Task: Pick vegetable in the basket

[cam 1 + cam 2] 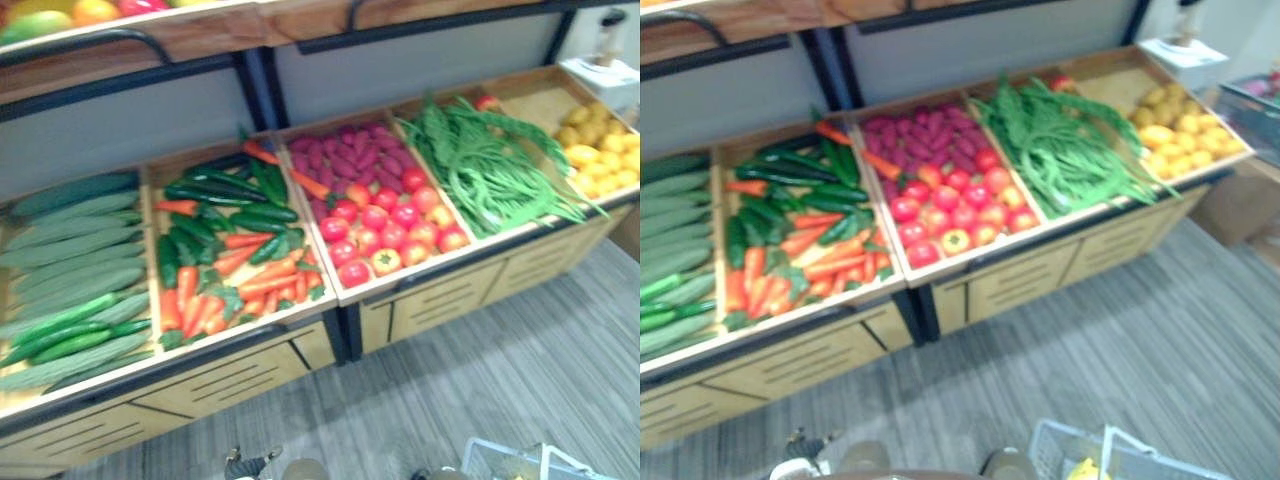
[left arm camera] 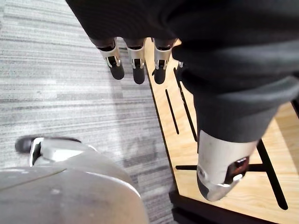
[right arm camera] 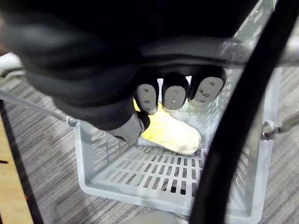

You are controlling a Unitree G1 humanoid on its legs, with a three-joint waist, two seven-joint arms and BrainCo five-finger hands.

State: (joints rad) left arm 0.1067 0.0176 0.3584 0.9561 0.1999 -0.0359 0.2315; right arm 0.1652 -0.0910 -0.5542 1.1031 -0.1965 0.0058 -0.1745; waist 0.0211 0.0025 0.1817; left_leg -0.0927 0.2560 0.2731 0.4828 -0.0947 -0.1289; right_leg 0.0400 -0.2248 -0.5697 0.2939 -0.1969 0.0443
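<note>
Left eye view: the display stand (image 1: 200, 385) tilts its compartments toward us. Cucumbers (image 1: 75, 260), carrots (image 1: 235, 280), tomatoes (image 1: 385, 225) and green beans (image 1: 490, 165) lie sorted there, open to picking.
Right eye view: the basket (image 1: 1060, 450) hangs low on our right, apart from the stand, with a yellow item (image 1: 1085, 468) inside.
Left wrist view: the left robot hand (image 2: 135, 56) hangs released, fingers straight and pointing down beside the stand's wooden front. We judge it free to pick.
Right wrist view: the right robot hand (image 3: 175, 95) is clenched round the basket's handle (image 3: 243, 46), carrying it so the yellow item rests on the slatted bottom.
</note>
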